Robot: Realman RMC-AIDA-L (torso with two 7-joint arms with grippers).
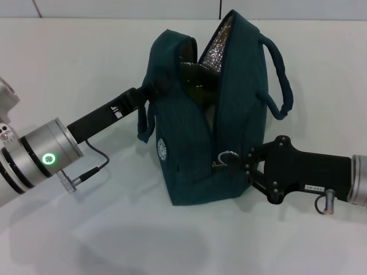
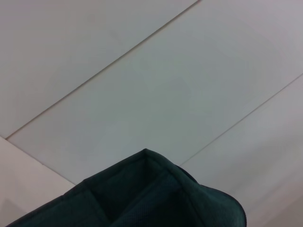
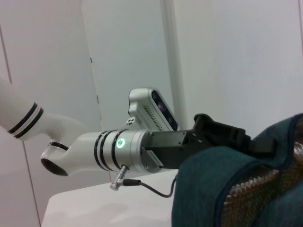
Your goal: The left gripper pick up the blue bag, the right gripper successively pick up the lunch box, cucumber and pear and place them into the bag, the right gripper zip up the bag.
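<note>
Blue bag (image 1: 195, 143) upright, mouth upward, left end effector (image 1: 150, 91) gripping bag's upper side, right end effector (image 1: 238, 163) pinching zipper.

A small white sticker (image 1: 314, 188) sits on the black body of the right arm's end effector (image 1: 248, 166), and it carries a short line of dark print that is too small to read. A round white emblem (image 1: 162, 149) is printed on the side of the blue bag (image 1: 189, 154), near its lower left end in the head view, but its pattern or lettering cannot be made out. No other text, number or brand can be read anywhere in the three views.
</note>
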